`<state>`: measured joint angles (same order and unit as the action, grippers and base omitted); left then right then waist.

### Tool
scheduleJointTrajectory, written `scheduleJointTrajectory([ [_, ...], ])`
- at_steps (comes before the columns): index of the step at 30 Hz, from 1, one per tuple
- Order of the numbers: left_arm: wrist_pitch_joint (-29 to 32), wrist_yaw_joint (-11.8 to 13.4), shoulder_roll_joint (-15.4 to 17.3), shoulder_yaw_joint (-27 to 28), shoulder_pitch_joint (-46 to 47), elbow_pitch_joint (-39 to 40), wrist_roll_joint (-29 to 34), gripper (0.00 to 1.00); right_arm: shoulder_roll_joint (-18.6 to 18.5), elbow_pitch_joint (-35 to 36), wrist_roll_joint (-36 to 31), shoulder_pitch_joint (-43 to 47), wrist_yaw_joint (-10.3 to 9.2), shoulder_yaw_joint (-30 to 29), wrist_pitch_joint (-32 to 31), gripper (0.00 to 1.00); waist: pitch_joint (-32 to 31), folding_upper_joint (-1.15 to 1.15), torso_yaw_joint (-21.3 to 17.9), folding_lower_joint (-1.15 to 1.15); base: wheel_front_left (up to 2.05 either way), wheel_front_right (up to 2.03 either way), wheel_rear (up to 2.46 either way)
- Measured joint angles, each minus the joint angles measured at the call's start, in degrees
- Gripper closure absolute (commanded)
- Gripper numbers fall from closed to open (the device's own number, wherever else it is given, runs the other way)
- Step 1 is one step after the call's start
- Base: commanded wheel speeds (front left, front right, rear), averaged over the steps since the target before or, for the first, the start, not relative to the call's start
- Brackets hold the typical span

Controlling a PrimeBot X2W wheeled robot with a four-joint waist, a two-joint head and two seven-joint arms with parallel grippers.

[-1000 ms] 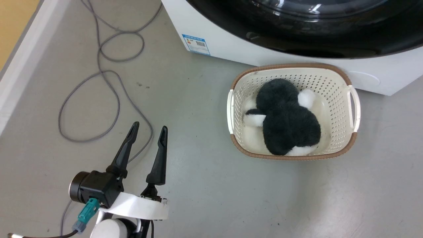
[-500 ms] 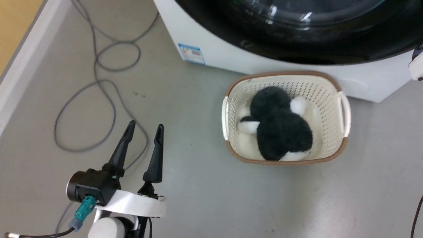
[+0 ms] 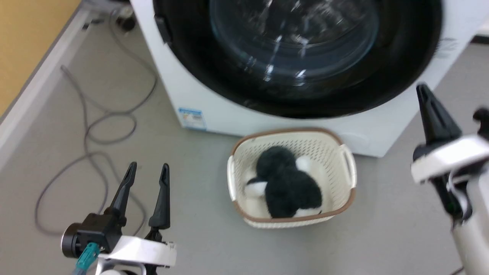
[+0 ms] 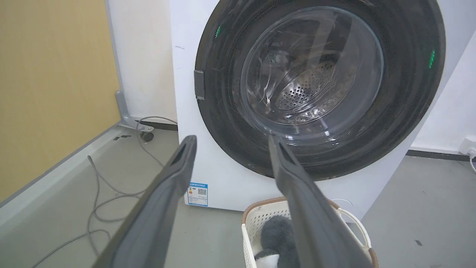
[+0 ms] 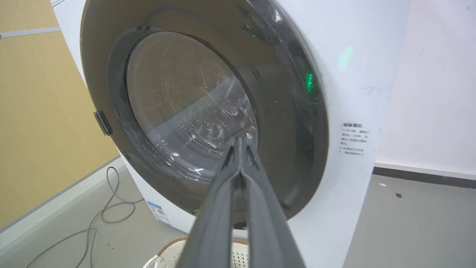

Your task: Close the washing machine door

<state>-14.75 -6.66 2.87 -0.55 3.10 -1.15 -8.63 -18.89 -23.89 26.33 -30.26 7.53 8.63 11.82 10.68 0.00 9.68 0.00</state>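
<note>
Your left gripper (image 3: 148,166) hangs low at the left above the grey floor (image 3: 214,248), its fingers spread apart and empty; your right gripper (image 3: 423,92) stands at the right, fingers pressed together on nothing, tip near the right rim of the washing machine door (image 3: 294,57). That door lies flat against the white washing machine (image 3: 214,110); just in front of it, a cream laundry basket (image 3: 330,152) holds a black-and-white plush toy (image 3: 286,187); a grey cable (image 3: 95,131) loops at the left.
</note>
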Motion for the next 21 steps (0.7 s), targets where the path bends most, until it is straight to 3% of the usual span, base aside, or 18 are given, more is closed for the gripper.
scheduleJointTrajectory([
  [10, 0.00, 0.18, -0.02, 2.29, -3.88, -0.80, 1.08, 0.00, 4.31, 12.39, -3.72, 17.78, 0.00, -4.03, 1.47, 1.00, -6.28, 0.00, -5.64, 0.00, 0.00, 0.00, 0.00],
  [14, 0.00, 0.18, -0.02, 2.10, -5.11, -2.10, 1.53, 0.00, 8.08, 15.33, -5.72, 23.13, 0.00, -7.72, 1.46, 0.96, -8.00, 0.00, -6.95, 0.00, 0.00, 0.00, 0.00],
  [15, 0.00, 0.18, -0.02, 1.94, -5.43, -2.31, 1.69, 0.00, 8.96, 16.03, -6.69, 24.36, 0.00, -8.38, 1.46, 0.60, -8.31, 0.00, -7.19, 0.00, 0.00, 0.00, 0.00],
  [16, 0.00, 0.18, -0.03, 1.77, -5.64, -2.54, 2.00, 0.00, 9.67, 16.70, -7.68, 25.47, 0.00, -8.89, 1.45, 0.60, -8.58, 0.00, -7.36, 0.00, 0.00, 0.00, 0.00],
  [17, 0.00, 0.19, -0.03, 1.63, -5.78, -2.79, 2.20, 0.00, 10.38, 17.28, -8.35, 26.50, 0.00, -9.34, 1.41, 0.00, -8.80, 0.00, -7.49, 0.00, 0.00, 0.00, 0.00],
  [21, 0.00, 0.46, -0.03, 1.11, -6.57, -3.43, 2.60, 0.00, 11.95, 17.93, -10.94, 29.88, 0.00, -10.23, 0.86, 0.00, -9.15, 0.00, -7.78, 0.00, 0.00, 0.00, 0.00],
])
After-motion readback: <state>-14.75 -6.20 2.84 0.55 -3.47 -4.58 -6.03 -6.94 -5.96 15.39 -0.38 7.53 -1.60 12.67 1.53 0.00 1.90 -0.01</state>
